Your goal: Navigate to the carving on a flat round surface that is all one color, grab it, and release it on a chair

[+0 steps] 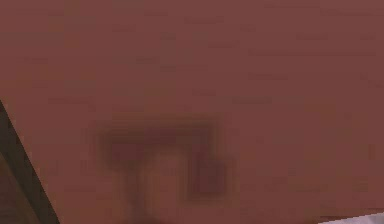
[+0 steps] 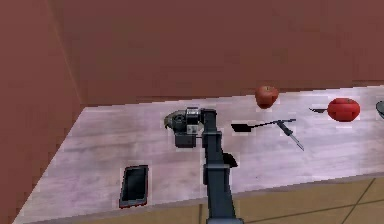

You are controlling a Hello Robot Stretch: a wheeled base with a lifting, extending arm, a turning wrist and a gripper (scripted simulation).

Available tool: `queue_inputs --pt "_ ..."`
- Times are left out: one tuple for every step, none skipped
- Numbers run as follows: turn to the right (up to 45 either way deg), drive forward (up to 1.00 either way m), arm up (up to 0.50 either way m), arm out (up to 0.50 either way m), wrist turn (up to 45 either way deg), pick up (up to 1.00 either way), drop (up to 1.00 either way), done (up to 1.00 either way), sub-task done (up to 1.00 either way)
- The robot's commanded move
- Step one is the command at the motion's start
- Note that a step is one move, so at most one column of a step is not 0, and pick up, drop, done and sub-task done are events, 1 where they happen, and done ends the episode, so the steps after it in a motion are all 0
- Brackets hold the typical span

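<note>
In the arm side view my arm (image 2: 216,165) rises from the bottom edge over a pale wooden counter (image 2: 100,150). The gripper (image 2: 176,122) sits at the arm's far end, above the counter's middle, with a small greyish blob at its dark body. I cannot tell whether it holds anything. A dark phone (image 2: 134,185) lies flat on the counter to the arm's left, near the front edge.
Further along the counter are a red apple (image 2: 266,95), a red tomato (image 2: 343,108), a black spatula (image 2: 255,126) and a knife (image 2: 292,133). A reddish-brown wall (image 2: 200,45) backs the counter and turns a corner at the left. The same wall (image 1: 200,70) stands close in the forward view.
</note>
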Motion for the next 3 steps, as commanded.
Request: queue_inputs --pt "0.0 0.0 0.1 0.0 0.0 0.0 0.0 0.0 0.0" --pt "0.0 0.0 0.06 0.0 0.0 0.0 0.0 0.0 0.0" --pt "0.0 0.0 0.0 0.0 -45.0 0.0 0.0 0.0 0.0"
